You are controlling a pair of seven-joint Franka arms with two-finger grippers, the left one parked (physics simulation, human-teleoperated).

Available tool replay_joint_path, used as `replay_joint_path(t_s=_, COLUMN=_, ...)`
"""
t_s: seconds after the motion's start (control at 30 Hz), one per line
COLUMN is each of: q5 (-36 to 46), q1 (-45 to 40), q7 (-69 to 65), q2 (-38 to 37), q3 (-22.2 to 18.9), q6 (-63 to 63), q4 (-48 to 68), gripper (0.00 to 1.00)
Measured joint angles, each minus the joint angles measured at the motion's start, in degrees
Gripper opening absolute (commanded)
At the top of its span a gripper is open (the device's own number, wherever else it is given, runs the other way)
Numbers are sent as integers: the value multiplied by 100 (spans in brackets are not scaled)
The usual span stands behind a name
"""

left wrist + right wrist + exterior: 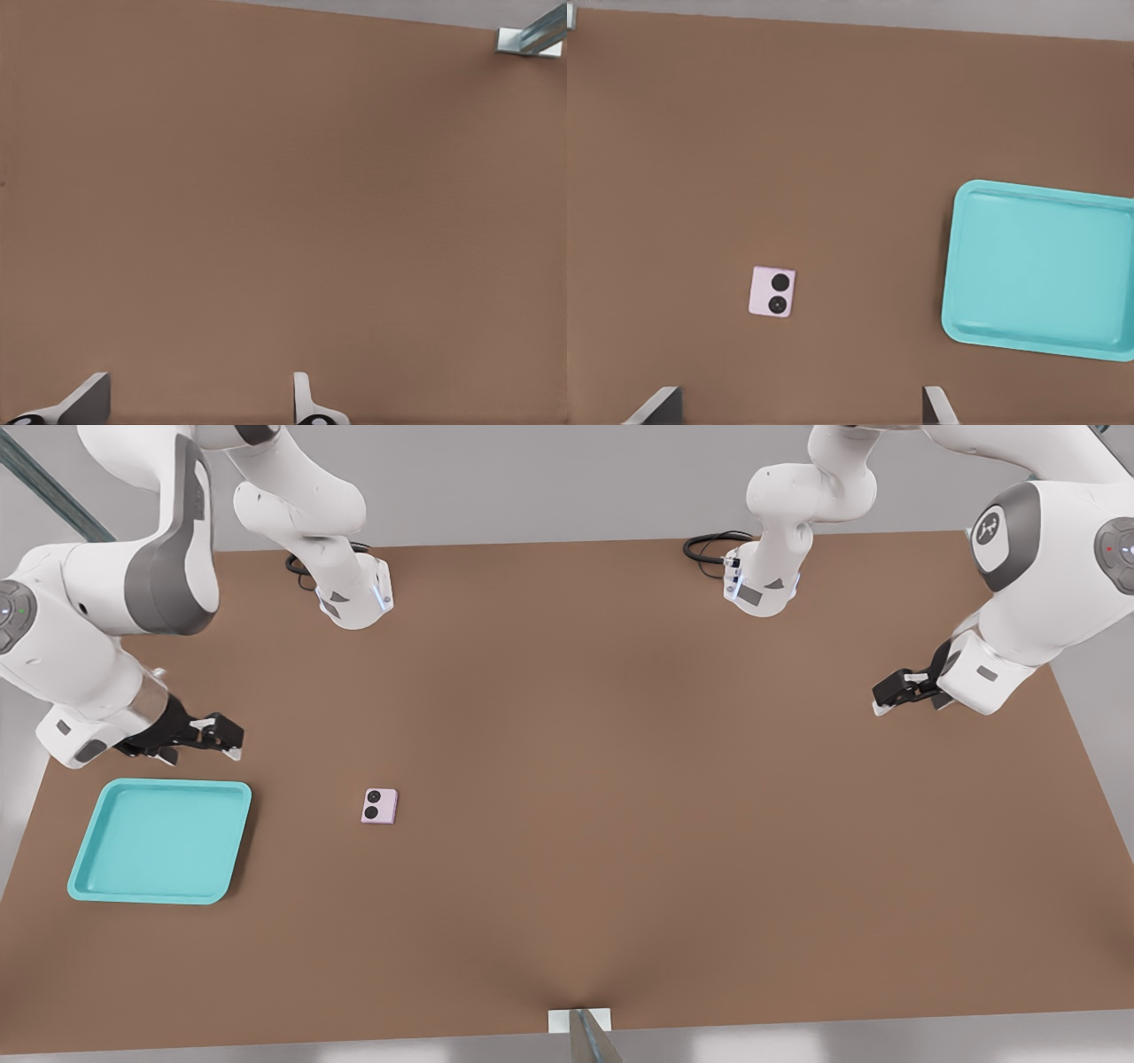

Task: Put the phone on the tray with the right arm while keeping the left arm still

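Gripper (226, 735) open, empty, hovering near tray (89, 886). Phone (379, 806) probably flat on table; reach it next.

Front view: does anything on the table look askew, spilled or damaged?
Nothing stands out. The small pale pink folded phone lies flat, lenses up, beside the empty turquoise rectangular tray, apart from it. The right arm's black gripper hovers open behind the tray.

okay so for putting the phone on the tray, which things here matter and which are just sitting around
Part of the job:
- phone, flat on the table, apart from the tray
- tray, nothing in it
- right arm's gripper, open, above the table just behind the tray

Just lying about:
- black cables by the arm bases
- table
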Motion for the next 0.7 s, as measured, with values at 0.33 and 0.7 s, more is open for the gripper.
replay_joint_path(t_s=0.33, q5=51, q1=480, q7=441, q2=942, q3=667, q6=1081, q4=-1112, gripper=100)
replay_joint_path(t_s=0.7, q5=36, q1=586, q7=1449, q2=1490, q3=800, q6=2973, q4=-2317, gripper=100)
